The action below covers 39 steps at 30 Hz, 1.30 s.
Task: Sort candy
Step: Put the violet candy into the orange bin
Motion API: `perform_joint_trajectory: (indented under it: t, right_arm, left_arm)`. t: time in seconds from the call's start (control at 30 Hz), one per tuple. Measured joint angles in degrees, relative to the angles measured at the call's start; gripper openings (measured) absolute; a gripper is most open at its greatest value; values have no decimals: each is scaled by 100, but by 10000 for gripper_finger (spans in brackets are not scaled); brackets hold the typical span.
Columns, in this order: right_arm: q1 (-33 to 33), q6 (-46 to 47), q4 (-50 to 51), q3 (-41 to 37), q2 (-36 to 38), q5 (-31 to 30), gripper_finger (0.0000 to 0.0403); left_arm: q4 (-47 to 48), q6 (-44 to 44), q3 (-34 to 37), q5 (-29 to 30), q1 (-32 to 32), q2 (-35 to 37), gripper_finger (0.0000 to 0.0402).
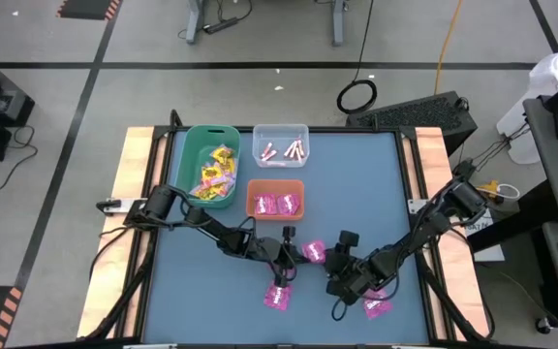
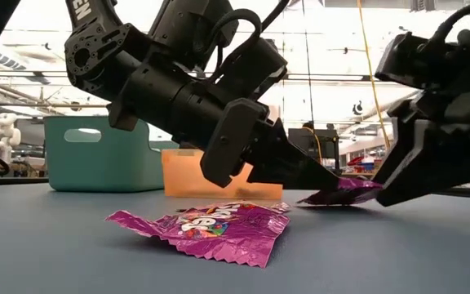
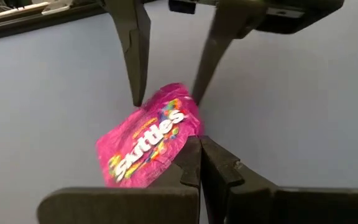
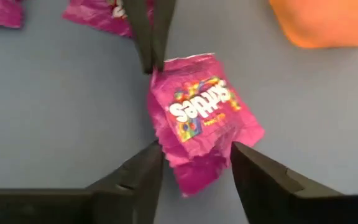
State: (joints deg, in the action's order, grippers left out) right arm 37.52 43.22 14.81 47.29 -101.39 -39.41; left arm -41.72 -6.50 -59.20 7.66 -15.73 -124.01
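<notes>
The left gripper [image 1: 296, 254] is pinching one edge of a magenta packet [image 1: 314, 251] with its fingers [image 3: 199, 163] pressed fully together, at the middle of the blue table [image 1: 201, 291]. The right gripper [image 1: 335, 260] is meeting it from the opposite side, its fingers [image 4: 261, 176] standing apart on either side of the same packet's other edge, not yet clamped on it. In the low view this packet is sitting slightly raised off the surface between the two tools. A second magenta packet [image 1: 278, 298] is lying flat just in front of the left gripper, toward the near table edge, and a third [image 1: 377, 307] is lying beside the right arm. Beyond both grippers an orange bin [image 1: 275, 200] is holding more magenta packets, a green bin [image 1: 211, 164] is holding yellow packets, and a clear bin [image 1: 280, 145] is holding pale sticks.
</notes>
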Motion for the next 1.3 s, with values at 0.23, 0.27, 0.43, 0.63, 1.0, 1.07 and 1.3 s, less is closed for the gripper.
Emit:
perform_joint_trajectory:
  t: [0.23, 0.27, 0.43, 0.63, 1.0, 1.07, 1.3]
  right_arm:
    - [-188, -226, -10, 0, -47, 349, 41]
    - [-194, -245, 1, 0, -47, 403, 22]
    - [-192, -275, 98, 71, -47, 488, 14]
    - [-192, -345, 728, 474, 166, 517, 2]
    - [-170, -314, 1429, 752, 1705, 110, 0]
    - [-125, -405, 1584, 752, 2099, 95, 0]
    - [168, -839, 1625, 738, 3469, -503, 0]
  left_arm:
    - [45, 2, 0, -8, 0, 9, 2]
    - [27, 2, 0, -7, 0, 11, 2]
    - [179, -3, 0, 1, -7, 97, 5]
    - [727, -16, 7, 226, -104, 844, 77]
    - [2599, -132, 7, 1232, -205, 2186, 200]
    - [2839, -28, 66, 1516, -208, 2291, 202]
    - [2871, 75, 295, 1810, -203, 2337, 203]
